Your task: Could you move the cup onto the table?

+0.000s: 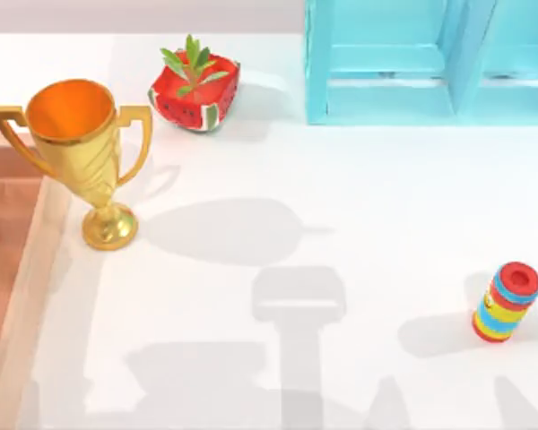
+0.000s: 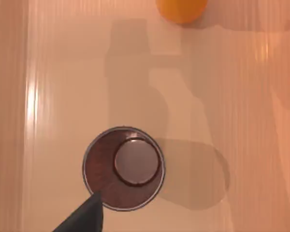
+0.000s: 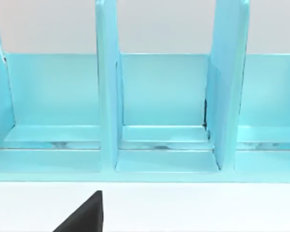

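The cup (image 2: 123, 168) stands upright on a pinkish-beige surface (image 2: 241, 96) in the left wrist view, seen from straight above, with a dark brown inside and a pale round bottom. A dark part of my left gripper (image 2: 84, 217) sits just beside the cup's rim, above it. The white table (image 1: 341, 224) with its pale beige edge spreads across the top view. In the right wrist view, a dark part of my right gripper (image 3: 87, 212) hangs over the white tabletop, facing the turquoise shelf unit (image 3: 159, 111).
On the table stand a big gold trophy (image 1: 81, 152) at the left, a watermelon-patterned planter (image 1: 195, 90) behind it, the turquoise shelf unit (image 1: 430, 63) at the back right and a striped cylinder (image 1: 507, 302) at the right. An orange object (image 2: 181, 8) lies beyond the cup.
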Controlling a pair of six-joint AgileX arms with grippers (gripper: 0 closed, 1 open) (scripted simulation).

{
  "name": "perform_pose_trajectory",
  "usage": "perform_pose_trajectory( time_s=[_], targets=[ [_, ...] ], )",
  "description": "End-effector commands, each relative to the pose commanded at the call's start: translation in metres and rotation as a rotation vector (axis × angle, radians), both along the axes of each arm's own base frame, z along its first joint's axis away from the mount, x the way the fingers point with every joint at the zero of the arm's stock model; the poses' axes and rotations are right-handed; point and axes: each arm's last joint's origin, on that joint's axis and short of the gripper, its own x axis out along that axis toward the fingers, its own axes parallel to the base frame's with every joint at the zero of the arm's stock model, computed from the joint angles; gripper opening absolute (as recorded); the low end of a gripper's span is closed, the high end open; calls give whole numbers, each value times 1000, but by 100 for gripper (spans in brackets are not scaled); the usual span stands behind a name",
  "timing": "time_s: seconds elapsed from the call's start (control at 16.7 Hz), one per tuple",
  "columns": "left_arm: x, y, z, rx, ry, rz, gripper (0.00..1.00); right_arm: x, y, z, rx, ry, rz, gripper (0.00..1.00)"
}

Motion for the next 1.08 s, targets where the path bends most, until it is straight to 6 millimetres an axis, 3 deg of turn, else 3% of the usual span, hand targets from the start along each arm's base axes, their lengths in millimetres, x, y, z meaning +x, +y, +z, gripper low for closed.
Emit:
perform_pose_trajectory(
  time_s=[0.24, 0.42, 0.9, 1.08],
  targets=[
    [48, 21, -4, -46, 320, 1, 100, 0, 0, 0, 0, 0, 0, 100],
    [69, 34, -4, -71, 440, 5, 100, 0, 0, 0, 0, 0, 0, 100],
    [74, 37, -4, -78, 471, 4, 100, 0, 0, 0, 0, 0, 0, 100],
    [76, 38, -24, -81, 480, 8, 100, 0, 0, 0, 0, 0, 0, 100]
  ],
)
